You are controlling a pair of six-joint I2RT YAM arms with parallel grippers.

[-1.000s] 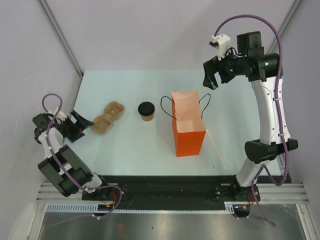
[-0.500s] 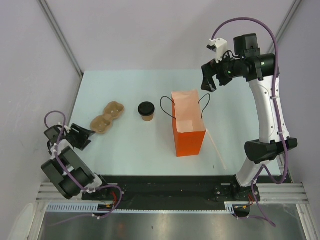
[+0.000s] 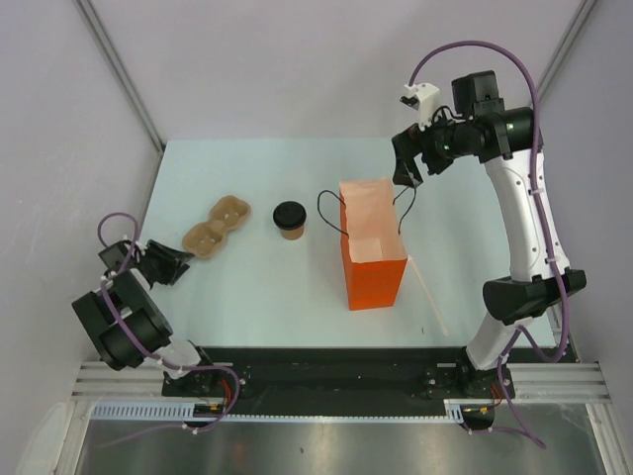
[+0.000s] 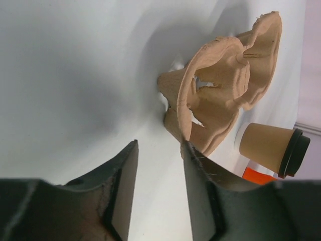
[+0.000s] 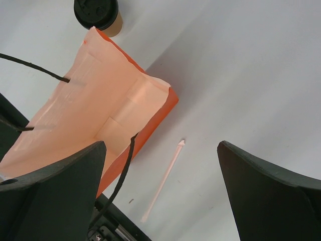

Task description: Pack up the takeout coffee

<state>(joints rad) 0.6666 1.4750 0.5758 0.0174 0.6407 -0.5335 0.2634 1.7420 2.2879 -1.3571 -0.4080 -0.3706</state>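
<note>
Reaching over the bag [image 3: 373,265] with my right gripper [image 3: 404,174], jaws wide apart and empty, I judge the job is to catch its right handle [image 3: 406,201] and steady the mouth. I should come down straight, so the thin cord lands between my fingers without tipping the bag. My left gripper [image 4: 159,150] sits partly apart, holding nothing, just beside the carrier [image 3: 214,231]. The cup [image 3: 289,220] stands lidded on the table [image 3: 257,287], between carrier and bag.

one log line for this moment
left gripper: open, empty, beside cup carrier | right gripper: open, near orange bag | coffee cup: lidded, on table, not packed
</note>
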